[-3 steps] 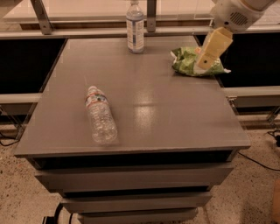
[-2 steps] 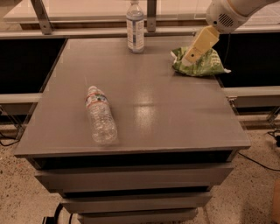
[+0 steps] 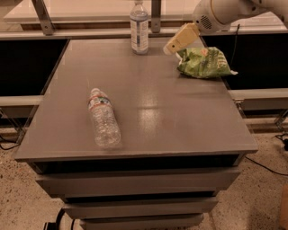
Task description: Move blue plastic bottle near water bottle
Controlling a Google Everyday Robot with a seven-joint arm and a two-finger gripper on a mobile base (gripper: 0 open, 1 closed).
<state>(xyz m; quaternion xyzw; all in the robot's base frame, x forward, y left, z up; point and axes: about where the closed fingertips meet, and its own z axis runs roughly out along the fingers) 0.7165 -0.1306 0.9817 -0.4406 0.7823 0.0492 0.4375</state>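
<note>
Grey table (image 3: 180, 121): unchanged, same three items on top. The arm (image 3: 216, 13) came in from the far right corner and was the only thing that moved. Over the last second it swung left, off the spot above the green bag (image 3: 204, 62) and toward the far middle of the table.

The bag sat at the far right and had not shifted. It was no part of the task.

The water bottle (image 3: 103, 120) lay on its side at the front left, cap pointing away from me, in the same place as a second ago. The blue bottle (image 3: 139, 29) stood upright at the far edge, left of centre, untouched and well apart from the water bottle.

The gripper (image 3: 171, 46) hung tilted, tip pointing down-left, past the bag's left end. It was near the blue bottle's right side but not touching it, with a clear gap between them. It carried nothing. I could not tell whether its grip was released or clenched.

My read: this was the approach phase. The sweep left looked aimed at the blue bottle. No grasp had been made, and the carry to the water bottle at the front left was not yet begun. The bottle is tall and light, so a sideways knock could tip it.
</note>
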